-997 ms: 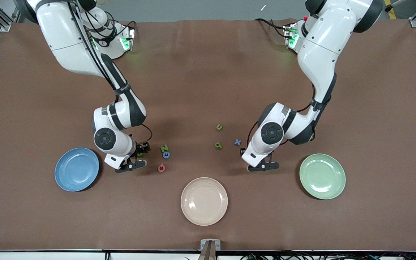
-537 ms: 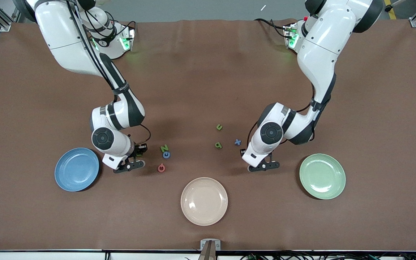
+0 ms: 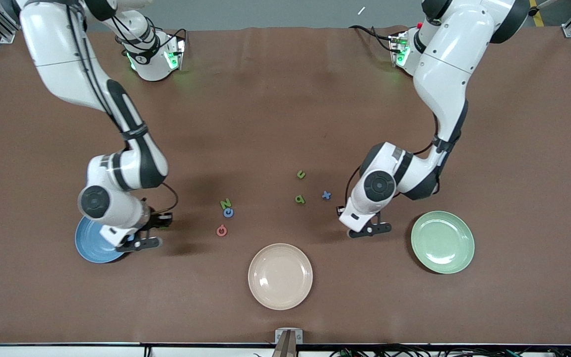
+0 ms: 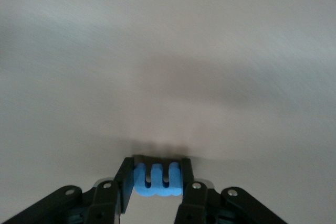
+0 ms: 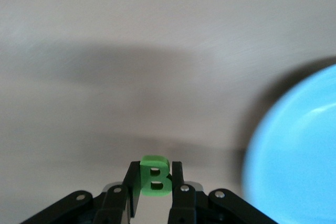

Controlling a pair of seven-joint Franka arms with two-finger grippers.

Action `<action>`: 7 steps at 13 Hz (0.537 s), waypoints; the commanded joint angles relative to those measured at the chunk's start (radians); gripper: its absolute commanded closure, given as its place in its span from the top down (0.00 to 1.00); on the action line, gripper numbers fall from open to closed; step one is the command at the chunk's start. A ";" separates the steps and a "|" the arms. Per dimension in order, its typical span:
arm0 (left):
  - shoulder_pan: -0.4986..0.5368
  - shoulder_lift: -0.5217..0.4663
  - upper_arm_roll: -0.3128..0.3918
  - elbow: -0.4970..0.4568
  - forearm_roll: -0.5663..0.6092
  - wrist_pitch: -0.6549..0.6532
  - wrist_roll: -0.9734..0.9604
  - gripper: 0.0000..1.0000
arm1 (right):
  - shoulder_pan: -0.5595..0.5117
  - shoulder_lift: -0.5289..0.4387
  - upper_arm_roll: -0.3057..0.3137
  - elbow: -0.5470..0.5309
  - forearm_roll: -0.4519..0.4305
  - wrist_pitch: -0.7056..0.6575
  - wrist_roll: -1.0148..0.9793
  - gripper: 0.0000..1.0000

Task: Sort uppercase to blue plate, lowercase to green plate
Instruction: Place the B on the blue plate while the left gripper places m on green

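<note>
The right pincer (image 5: 155,182) gripped the green B (image 5: 155,178) above the counter (image 3: 285,99) just beside the rim of the blue plate (image 3: 89,245), at the right arm's end. The left pincer (image 4: 157,181) clamped the blue m (image 4: 156,179) over bare counter between the blue x (image 3: 326,195) and the green plate (image 3: 442,242). The green Z (image 3: 225,203), blue C (image 3: 228,212) and pink-red Q (image 3: 222,230) lay clustered toward the blue plate, the green u (image 3: 301,174) and green b (image 3: 299,199) near the x, all farther from the front camera than the beige plate (image 3: 280,276).
</note>
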 commanded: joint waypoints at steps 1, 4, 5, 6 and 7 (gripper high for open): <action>0.101 -0.077 -0.001 -0.003 0.105 -0.038 0.051 0.00 | -0.090 -0.011 0.013 0.054 -0.004 -0.040 -0.119 0.05; 0.225 -0.077 -0.003 0.029 0.121 -0.038 0.180 0.00 | -0.201 -0.003 0.012 0.054 -0.019 -0.035 -0.302 0.06; 0.234 -0.079 -0.003 0.031 0.117 -0.038 0.232 0.00 | -0.223 -0.001 0.012 0.053 -0.025 -0.034 -0.313 0.07; 0.256 -0.074 -0.003 0.032 0.119 -0.038 0.270 0.00 | -0.233 0.000 0.012 0.047 -0.039 -0.037 -0.313 0.10; 0.280 -0.064 -0.003 0.032 0.119 -0.037 0.316 0.01 | -0.238 0.003 0.012 0.042 -0.048 -0.037 -0.313 0.18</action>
